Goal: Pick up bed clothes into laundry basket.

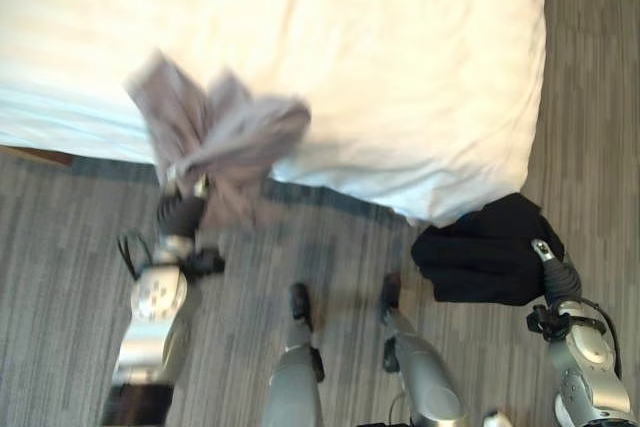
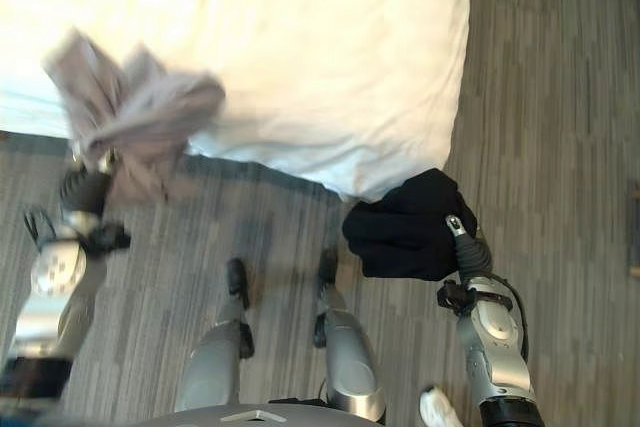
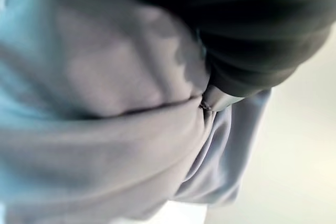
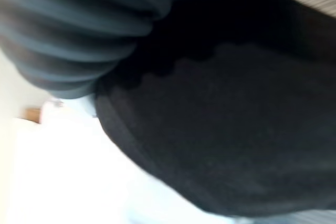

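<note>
While each hand holds a piece of clothing, both could slip out. Down near the floor, the right hand (image 2: 455,230) grips the black cloth (image 2: 405,227), its fingers in sight on top of it. Farther up, the left hand (image 1: 190,182) is bunched tight around the grey cloth (image 1: 215,132), above the edge of the white bed (image 1: 400,57). No basket is seen, so a loose end might drag or drop

I am seeing two pieces of clothing: one grey garment (image 1: 215,132) bunched at my left and one black garment (image 1: 485,247) at my right. I am also facing one white bed (image 1: 400,57) on the far side.
</note>
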Controlling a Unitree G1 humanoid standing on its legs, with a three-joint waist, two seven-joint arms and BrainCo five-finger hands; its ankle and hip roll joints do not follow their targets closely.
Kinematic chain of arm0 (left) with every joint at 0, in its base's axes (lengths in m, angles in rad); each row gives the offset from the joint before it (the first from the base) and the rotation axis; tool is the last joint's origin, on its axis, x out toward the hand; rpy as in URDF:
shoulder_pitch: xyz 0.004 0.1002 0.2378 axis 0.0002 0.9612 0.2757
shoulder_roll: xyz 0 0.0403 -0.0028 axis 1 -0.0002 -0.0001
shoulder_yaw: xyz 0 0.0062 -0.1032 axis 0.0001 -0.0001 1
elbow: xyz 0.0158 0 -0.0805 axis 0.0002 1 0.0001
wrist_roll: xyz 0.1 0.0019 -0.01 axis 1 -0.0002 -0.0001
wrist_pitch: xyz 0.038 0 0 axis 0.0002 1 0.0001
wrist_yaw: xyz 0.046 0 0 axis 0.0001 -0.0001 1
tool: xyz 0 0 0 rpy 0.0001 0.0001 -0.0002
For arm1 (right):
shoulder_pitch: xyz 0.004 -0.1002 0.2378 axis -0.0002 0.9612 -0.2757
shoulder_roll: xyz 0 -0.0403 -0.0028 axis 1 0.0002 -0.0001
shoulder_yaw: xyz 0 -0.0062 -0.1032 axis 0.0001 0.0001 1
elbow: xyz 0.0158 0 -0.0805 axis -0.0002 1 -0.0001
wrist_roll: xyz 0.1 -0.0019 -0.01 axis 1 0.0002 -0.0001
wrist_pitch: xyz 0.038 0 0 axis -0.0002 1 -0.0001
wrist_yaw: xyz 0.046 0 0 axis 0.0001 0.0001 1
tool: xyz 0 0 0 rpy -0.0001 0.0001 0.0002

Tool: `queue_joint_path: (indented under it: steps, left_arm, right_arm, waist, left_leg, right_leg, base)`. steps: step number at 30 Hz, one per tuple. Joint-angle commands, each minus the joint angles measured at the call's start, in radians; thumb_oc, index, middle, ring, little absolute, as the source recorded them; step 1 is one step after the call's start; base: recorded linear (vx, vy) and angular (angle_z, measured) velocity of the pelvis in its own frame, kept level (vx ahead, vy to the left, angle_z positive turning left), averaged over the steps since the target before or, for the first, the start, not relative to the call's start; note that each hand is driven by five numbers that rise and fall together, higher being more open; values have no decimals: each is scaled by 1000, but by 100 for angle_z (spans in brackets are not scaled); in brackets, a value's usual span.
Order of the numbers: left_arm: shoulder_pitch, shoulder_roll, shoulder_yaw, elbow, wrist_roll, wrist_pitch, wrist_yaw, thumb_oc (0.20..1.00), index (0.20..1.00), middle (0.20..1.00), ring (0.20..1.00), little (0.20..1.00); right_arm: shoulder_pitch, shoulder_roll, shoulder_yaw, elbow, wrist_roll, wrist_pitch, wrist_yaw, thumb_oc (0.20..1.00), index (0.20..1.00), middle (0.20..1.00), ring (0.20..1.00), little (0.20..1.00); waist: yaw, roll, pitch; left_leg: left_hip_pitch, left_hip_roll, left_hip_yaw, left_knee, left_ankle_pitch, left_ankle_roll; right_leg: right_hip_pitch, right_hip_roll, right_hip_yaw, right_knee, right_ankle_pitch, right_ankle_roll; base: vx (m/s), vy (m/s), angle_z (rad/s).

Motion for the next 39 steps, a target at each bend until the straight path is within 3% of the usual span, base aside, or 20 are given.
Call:
queue_joint_path:
  steps: [1, 7, 17, 18, 27, 29, 30, 31, 32, 33, 34, 35, 37, 38, 39]
  left_arm:
    - [-36, 21, 46, -19, -96, -78, -22, 200, 200, 200, 200, 200]
    - [89, -105, 115, -30, -104, -76, -35, 200, 200, 200, 200, 200]
    - [147, -222, 74, -29, -118, -51, -76, 200, 200, 200, 200, 200]
    - [83, -195, -1, 64, 77, -109, 62, 200, 200, 200, 200, 200]
    - [66, -191, -20, 60, 73, -111, 58, 200, 200, 200, 200, 200]
    - [62, -188, -7, 62, 76, -114, 62, 200, 200, 200, 200, 200]
    - [44, -170, 29, 68, 85, -134, 97, 200, 200, 200, 200, 200]
    - [37, -157, 62, 55, 94, -146, 125, 200, 200, 200, 200, 200]
    - [37, -157, 62, 55, 94, -146, 125, 200, 200, 200, 200, 200]
    - [45, -141, 114, 37, 112, -160, 162, 200, 200, 200, 200, 200]
    - [43, -147, 121, 38, 107, -163, 165, 200, 200, 200, 200, 200]
    - [23, -146, 142, 42, 106, -177, 181, 200, 200, 200, 200, 200]
    - [17, -136, 136, 45, 114, -180, 175, 200, 200, 200, 200, 200]
    - [6, -95, 149, 41, 148, -178, 182, 200, 200, 200, 200, 200]
    - [4, -92, 149, 43, 148, -179, 182, 200, 200, 200, 200, 200]
  right_arm:
    - [11, 2, -50, -48, 1, -62, -2, 200, 200, 200, 200, 200]
    - [-9, 26, -52, -96, 7, -46, 16, 200, 200, 200, 200, 200]
    - [26, 50, -50, -121, -2, -9, 49, 200, 200, 200, 200, 200]
    - [-47, 7, 96, -177, -92, 9, 24, 200, 200, 200, 200, 200]
    - [-66, 5, 102, -167, -68, 4, 25, 200, 200, 200, 200, 200]
    - [-64, 3, 101, -165, -59, 3, 34, 200, 200, 200, 200, 200]
    - [-91, -6, 116, -155, -53, -7, 36, 200, 200, 200, 200, 200]
    - [-121, -11, 134, -147, -51, -11, 36, 200, 200, 200, 200, 200]
    - [-121, -12, 134, -146, -51, -11, 36, 200, 200, 200, 200, 200]
    - [-150, -16, 140, -136, -53, -16, 28, 200, 200, 200, 200, 200]
    - [-157, -17, 143, -131, -52, -15, 29, 200, 200, 200, 200, 200]
    - [-159, -14, 124, -130, -39, -12, 21, 200, 200, 200, 200, 200]
    - [-144, -12, 101, -133, -46, -11, 18, 200, 200, 200, 200, 200]
    - [-116, 10, 49, -132, -48, -22, -20, 200, 200, 200, 200, 200]
    - [-116, 12, 48, -133, -48, -21, -21, 200, 200, 200, 200, 200]
  waist:
    - [-1, -21, -117]
    - [55, 16, -245]
    - [81, 25, -334]
    - [-28, 27, -279]
    - [-23, 13, -282]
    - [-25, 6, -275]
    - [-7, -1, -240]
    - [12, -2, -224]
    - [12, -2, -225]
    - [33, 3, -220]
    - [36, -2, -221]
    - [13, 2, -217]
    - [-8, 2, -221]
    - [-51, 1, -216]
    - [-41, -7, -218]
  left_leg:
    - [-4, -60, -23, 45, -38, 41]
    - [125, -65, -64, 28, -39, 41]
    - [222, -84, -121, 53, -69, 45]
    - [282, -53, -144, 44, -110, 53]
    - [289, -53, -134, 62, -127, 55]
    - [271, -58, -130, 131, -153, 53]
    - [221, -90, -205, 262, -192, 30]
    - [207, -122, -310, 308, -199, 22]
    - [206, -121, -310, 309, -200, 22]
    - [227, -155, -466, 333, -235, 31]
    - [223, -158, -469, 320, -235, 34]
    - [241, -181, -534, 263, -259, 58]
    - [259, -174, -499, 206, -247, 73]
    - [274, -170, -442, 173, -246, 96]
    - [271, -175, -432, 167, -236, 95]
  right_leg:
    - [46, -44, -21, 12, -38, 73]
    - [199, -45, -67, 27, -95, 56]
    - [342, -67, -129, 81, -161, 36]
    - [233, -42, 197, 96, -108, 30]
    - [241, -46, 210, 94, -109, 34]
    - [245, -54, 213, 92, -106, 33]
    - [236, -54, 246, 98, -104, 31]
    - [199, -43, 296, 112, -86, 34]
    - [198, -42, 296, 112, -87, 34]
    - [153, -17, 382, 135, -63, 45]
    - [139, -16, 401, 137, -53, 50]
    - [109, -5, 486, 116, -16, 74]
    - [94, -10, 493, 109, 10, 88]
    - [57, 3, 532, 73, 80, 125]
    - [49, 0, 544, 70, 89, 128]
  base:
    - [85, -7, 24]
    - [43, -35, 27]
    - [2, -30, 25]
    - [-7, -12, 6]
    - [-4, 6, -9]
    - [-44, 2, -5]
    - [-133, 35, -30]
    - [-129, 34, -89]
    - [-59, 96, -114]
    - [-29, 84, -114]
    - [-122, 253, -125]
    - [-151, 298, -142]
    - [-80, 286, -119]
    - [-44, 179, -71]
    - [-167, 333, -138]
